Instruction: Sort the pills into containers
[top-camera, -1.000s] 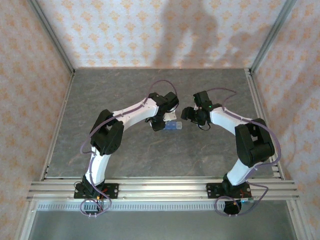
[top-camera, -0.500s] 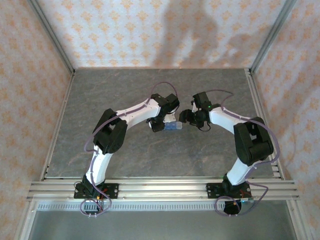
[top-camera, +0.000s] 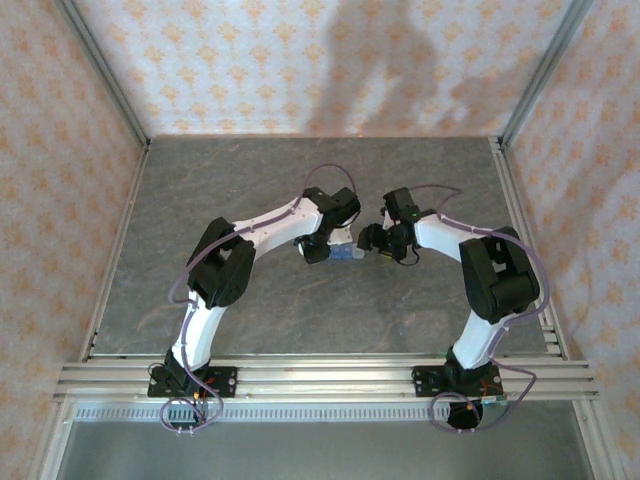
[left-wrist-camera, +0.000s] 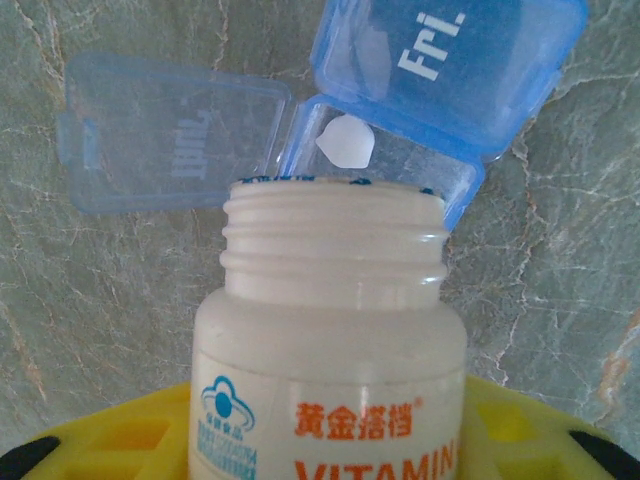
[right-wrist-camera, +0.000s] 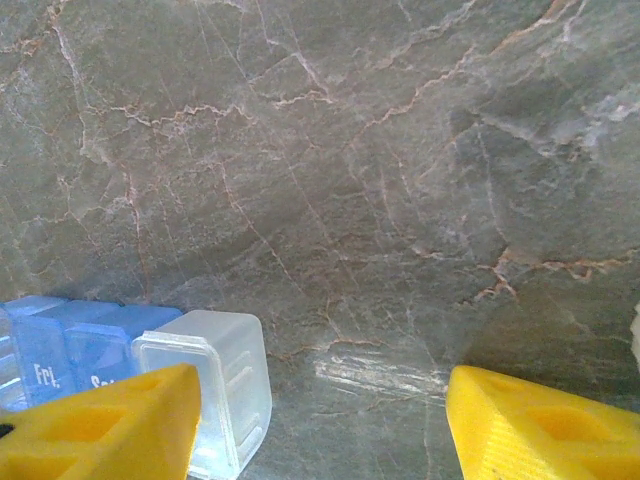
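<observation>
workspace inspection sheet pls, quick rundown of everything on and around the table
surface: grey veined tabletop
job's things: blue pill organizer, one lid flipped open, white pill in that compartment; uncapped white bottle, mouth at that compartment
clutter: nothing seen
grippers: left pincer shut on the white bottle; right pincer open, empty, beside the organizer
cables: purple cables looping along both arms
surroundings: patterned walls; aluminium rails at the near edge

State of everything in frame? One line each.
left gripper: shut on bottle
bottle: uncapped, mouth toward the open compartment
pill organizer: on the table
open lid: flipped back flat
Fri lid: shut
pill: in the open compartment
right gripper: open, empty
</observation>
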